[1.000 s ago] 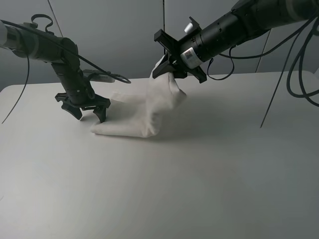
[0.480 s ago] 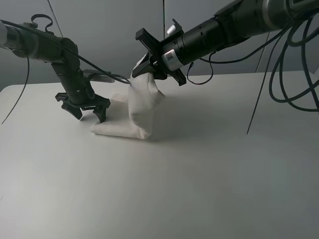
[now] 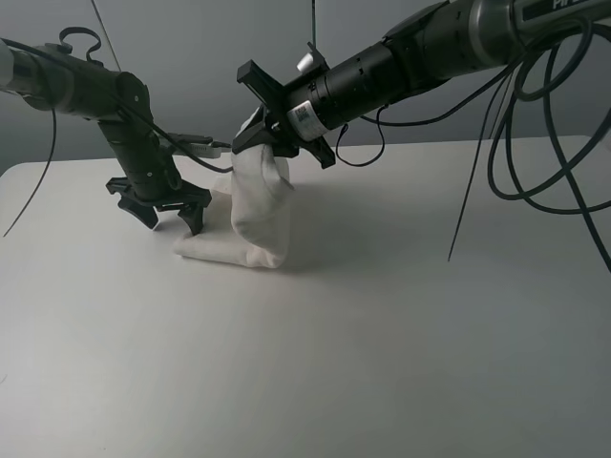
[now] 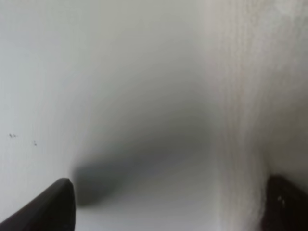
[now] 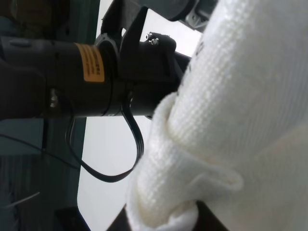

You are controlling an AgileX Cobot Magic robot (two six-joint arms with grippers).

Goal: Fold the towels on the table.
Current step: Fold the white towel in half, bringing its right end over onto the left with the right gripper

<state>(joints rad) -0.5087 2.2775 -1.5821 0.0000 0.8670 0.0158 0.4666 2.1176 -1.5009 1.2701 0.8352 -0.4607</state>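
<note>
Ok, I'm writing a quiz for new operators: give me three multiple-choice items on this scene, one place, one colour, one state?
1. Where is the left gripper? A) beside the towel's left end B) above the towel's middle C) far off to the right
2. What colour is the towel? A) blue B) white C) red
3. How is the right gripper? A) open and empty B) out of view C) shut on the towel
Key: 1 A, it stands open by that end; 2 B, plain white cloth; 3 C, it pinches a raised edge.
</note>
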